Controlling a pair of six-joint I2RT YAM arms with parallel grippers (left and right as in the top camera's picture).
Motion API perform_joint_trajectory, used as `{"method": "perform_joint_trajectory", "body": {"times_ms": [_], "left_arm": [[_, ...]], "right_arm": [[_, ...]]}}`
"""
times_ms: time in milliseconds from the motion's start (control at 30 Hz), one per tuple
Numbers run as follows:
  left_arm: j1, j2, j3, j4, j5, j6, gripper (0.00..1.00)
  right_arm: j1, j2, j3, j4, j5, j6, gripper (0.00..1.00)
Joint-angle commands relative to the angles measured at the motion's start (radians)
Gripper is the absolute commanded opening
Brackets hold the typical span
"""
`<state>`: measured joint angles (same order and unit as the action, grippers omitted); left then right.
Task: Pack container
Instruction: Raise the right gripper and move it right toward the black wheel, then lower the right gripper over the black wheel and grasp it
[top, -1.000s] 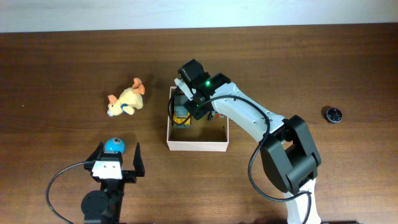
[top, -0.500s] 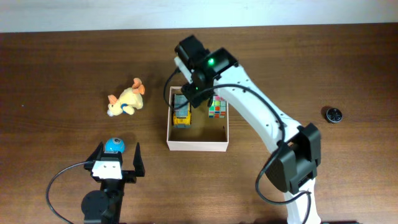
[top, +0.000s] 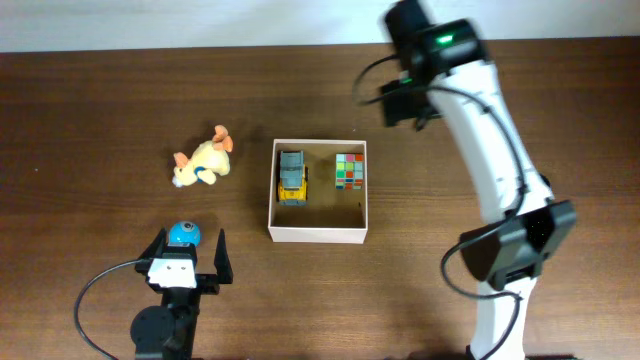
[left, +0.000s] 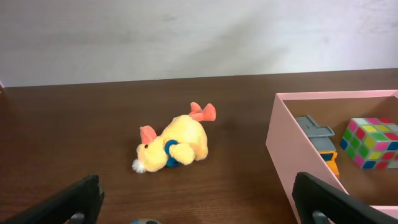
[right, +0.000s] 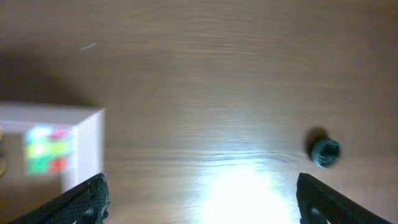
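The container (top: 318, 235), a white-walled square box with a tan inside, sits mid-table. Inside it lie a yellow and grey toy truck (top: 291, 177) and a colour cube (top: 350, 170). My right gripper (top: 405, 105) hangs open and empty above the bare table, behind the container's far right corner. Its wrist view shows that corner (right: 78, 140), the blurred cube (right: 46, 149) and open jaws (right: 202, 199). My left gripper (top: 190, 248) rests open near the front edge, left of the container (left: 298, 149). A yellow plush duck (left: 174, 144) lies ahead of its fingers (left: 74, 199).
A small blue round toy (top: 182, 234) sits on the table below the left fingertips. The plush duck (top: 203, 163) lies left of the container. A small black round object (top: 537, 184) lies at the right, also in the right wrist view (right: 325, 151).
My right gripper opened, left the toy truck lying in the container, then rose and swung away to the back right. The left arm stayed still.
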<state>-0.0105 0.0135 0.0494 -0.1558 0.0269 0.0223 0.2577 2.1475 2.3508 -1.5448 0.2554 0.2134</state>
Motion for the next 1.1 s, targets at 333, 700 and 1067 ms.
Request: {"method": "perform_joint_trajectory", "body": {"times_ms": [333, 700, 1067], "left_arm": [[0.005, -0.008, -0.007, 0.003, 0.004, 0.016, 0.99], [0.005, -0.008, -0.007, 0.003, 0.004, 0.016, 0.99], [0.005, -0.008, -0.007, 0.003, 0.004, 0.016, 0.99]], "right_arm": [[-0.386, -0.010, -0.048, -0.056, -0.036, 0.077, 0.90], [-0.495, -0.010, -0.385, 0.125, -0.108, 0.091, 0.88], [-0.560, -0.010, -0.549, 0.291, -0.201, 0.030, 0.92]]}}
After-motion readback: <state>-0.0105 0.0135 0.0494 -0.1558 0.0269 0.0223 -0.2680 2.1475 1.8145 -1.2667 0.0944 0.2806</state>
